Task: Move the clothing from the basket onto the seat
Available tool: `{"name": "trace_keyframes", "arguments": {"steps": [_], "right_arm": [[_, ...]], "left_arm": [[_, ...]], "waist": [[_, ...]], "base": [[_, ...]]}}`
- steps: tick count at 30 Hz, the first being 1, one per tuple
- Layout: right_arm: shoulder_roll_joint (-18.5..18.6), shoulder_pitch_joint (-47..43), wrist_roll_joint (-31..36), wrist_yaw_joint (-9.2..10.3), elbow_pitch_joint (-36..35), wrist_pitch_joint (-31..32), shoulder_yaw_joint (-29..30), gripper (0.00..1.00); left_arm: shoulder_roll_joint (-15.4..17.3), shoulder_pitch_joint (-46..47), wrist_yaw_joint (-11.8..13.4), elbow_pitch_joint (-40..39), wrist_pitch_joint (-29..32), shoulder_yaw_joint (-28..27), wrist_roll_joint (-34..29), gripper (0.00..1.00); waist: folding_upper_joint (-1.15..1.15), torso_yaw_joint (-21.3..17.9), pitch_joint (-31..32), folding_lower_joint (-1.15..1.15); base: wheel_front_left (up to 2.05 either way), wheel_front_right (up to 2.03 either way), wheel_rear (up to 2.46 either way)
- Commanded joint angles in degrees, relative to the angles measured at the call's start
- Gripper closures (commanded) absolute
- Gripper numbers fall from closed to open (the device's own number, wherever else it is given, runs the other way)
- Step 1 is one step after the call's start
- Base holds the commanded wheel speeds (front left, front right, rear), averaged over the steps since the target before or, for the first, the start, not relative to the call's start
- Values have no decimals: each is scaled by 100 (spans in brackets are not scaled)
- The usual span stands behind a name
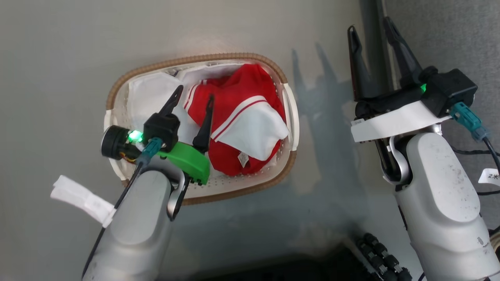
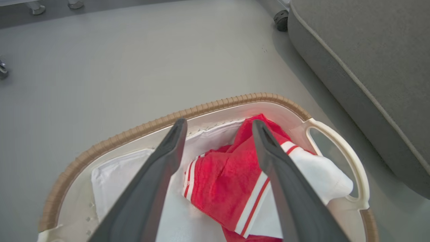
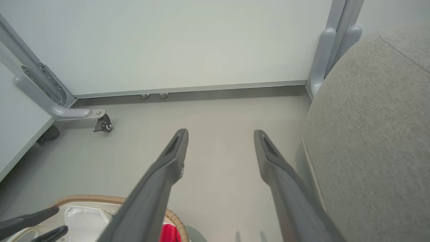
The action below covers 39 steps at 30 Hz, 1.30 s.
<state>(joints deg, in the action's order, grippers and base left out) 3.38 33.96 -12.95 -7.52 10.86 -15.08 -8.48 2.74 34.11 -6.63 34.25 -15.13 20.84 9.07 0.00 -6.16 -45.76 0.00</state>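
A: Head view first. Where is the clothing?

B: The clothing, red with white trim, is bunched in the right half of the basket, middle of the frame. A white sheet lines the left half. The basket stands on the grey floor.

A: And the arms?

B: The left gripper comes up from the lower left and hangs over the basket, its jaws apart. One tip lies over the sheet, the other over the red edge. Whether either touches cloth I cannot tell. The right gripper is at the upper right, away from the basket, jaws apart too, beside the seat at the right edge.

A: Left wrist view?

B: The left gripper has its jaws spread wide. The clothing shows between and below them, in the lower middle. The basket rim arcs across the frame, and the seat fills the upper right, apart from the basket.

A: Right wrist view?

B: The right gripper has its jaws open over bare floor. The seat runs down the right side. At the bottom left are a slice of the basket and a scrap of red clothing.
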Motion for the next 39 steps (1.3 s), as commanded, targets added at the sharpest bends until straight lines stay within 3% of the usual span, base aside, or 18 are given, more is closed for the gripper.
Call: {"name": "trace_keyframes", "arguments": {"steps": [1, 21, 39], "right_arm": [[16, 102, 50, 6, -38, -12, -4, 0], [-34, 429, -28, 6, 32, -12, -333, 0], [-34, 341, -43, 6, 131, -12, -386, 0]], "left_arm": [[32, 191, -32, 119, -3, 94, 25, 0], [34, 1439, -86, 2600, 7, 1564, 931, 0], [33, 1747, 7, 3148, 449, 2646, 1834, 0]], "waist": [[0, -36, -405, 0], [0, -311, -835, 0], [0, -258, -813, 0]], "base": [[0, 0, 0], [0, 0, 0], [0, 0, 0]]}}
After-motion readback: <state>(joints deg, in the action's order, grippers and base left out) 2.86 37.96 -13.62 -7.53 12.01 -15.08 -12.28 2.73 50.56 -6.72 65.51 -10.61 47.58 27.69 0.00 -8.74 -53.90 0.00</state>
